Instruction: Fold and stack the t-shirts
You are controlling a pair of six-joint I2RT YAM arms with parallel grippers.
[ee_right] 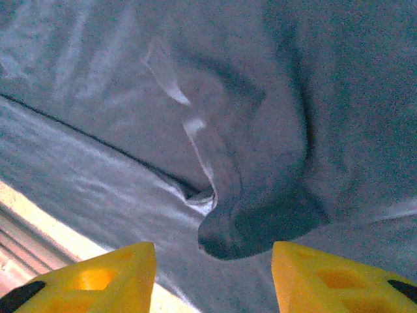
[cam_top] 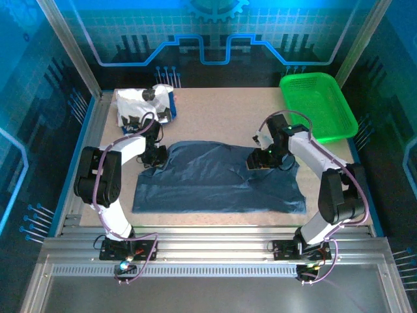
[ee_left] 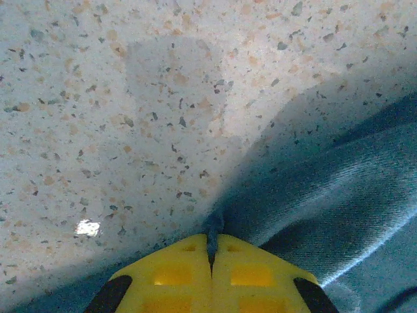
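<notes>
Left gripper (ee_left: 210, 246) pinches an edge of the slate-blue shirt (ee_left: 339, 195), jaws pressed together; right gripper (ee_right: 212, 261) stands spread over a bunched fold.

No lettering can be read anywhere; the print on the white t-shirt (cam_top: 140, 101) is too blurred.

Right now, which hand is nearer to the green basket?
The right. The right hand is over the blue shirt, just left of the green basket; the left hand pinches that shirt's opposite edge, farther away.

Left gripper (ee_left: 210, 249) is clamped shut, right gripper (ee_right: 214, 259) partly spread.
</notes>
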